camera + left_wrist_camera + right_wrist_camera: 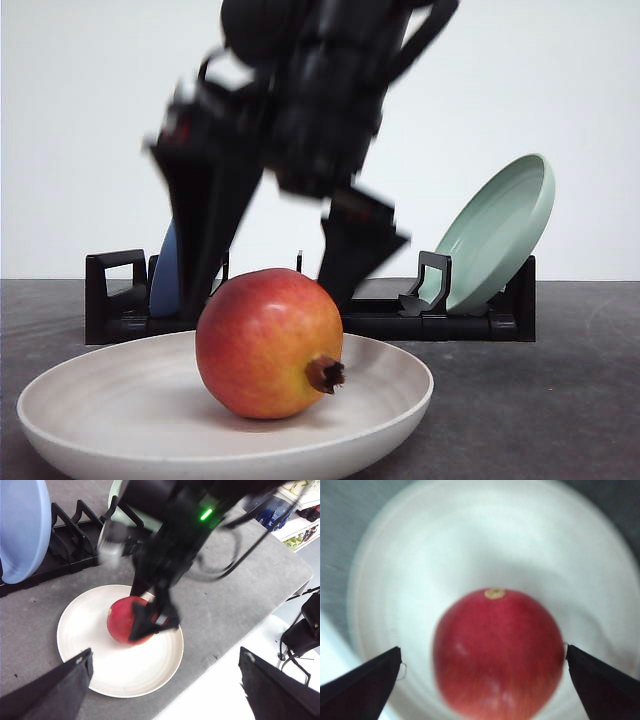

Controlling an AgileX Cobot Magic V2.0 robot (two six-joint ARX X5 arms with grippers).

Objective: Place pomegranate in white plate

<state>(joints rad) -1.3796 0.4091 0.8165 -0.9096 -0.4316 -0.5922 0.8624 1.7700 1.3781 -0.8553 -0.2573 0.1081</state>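
One pomegranate [268,342] on one white plate [110,385]

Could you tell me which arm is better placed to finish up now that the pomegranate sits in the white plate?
Right. The right gripper is open directly over the pomegranate, which rests in the white plate; it probably only has to lift away. The left gripper is open off to the side, holding nothing.
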